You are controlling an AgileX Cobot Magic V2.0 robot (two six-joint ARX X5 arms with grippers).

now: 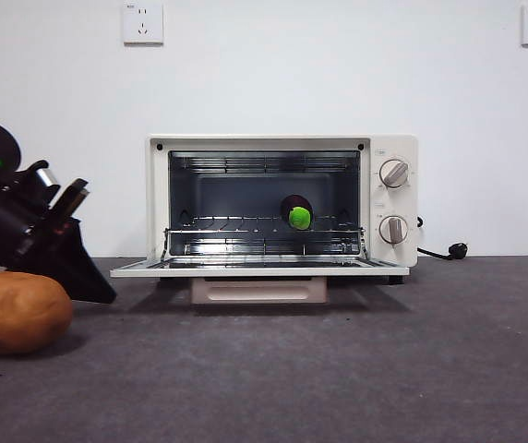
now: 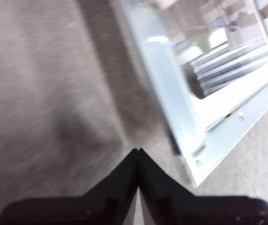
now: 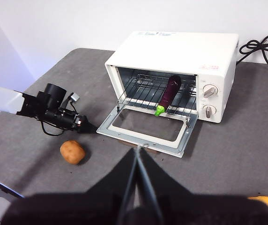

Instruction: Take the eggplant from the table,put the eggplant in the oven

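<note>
The cream-white oven (image 1: 389,198) (image 3: 181,51) stands with its door (image 1: 255,269) (image 3: 145,126) folded down flat. The dark purple eggplant (image 1: 297,214) (image 3: 171,90) lies on the wire rack inside, its green cap pointing out toward the door. My left gripper (image 1: 102,295) (image 2: 137,151) (image 3: 88,127) is shut on nothing, low over the table (image 1: 356,369), its tip just off the door's left corner (image 2: 197,164). High above the table's near side, my right gripper (image 3: 137,151) is shut and holds nothing.
An orange-brown potato (image 1: 15,312) (image 3: 72,152) lies on the table beside the left gripper. Behind the oven runs a black power cord (image 1: 449,250) (image 3: 260,47). At the near right edge an orange object (image 3: 266,202) shows in part.
</note>
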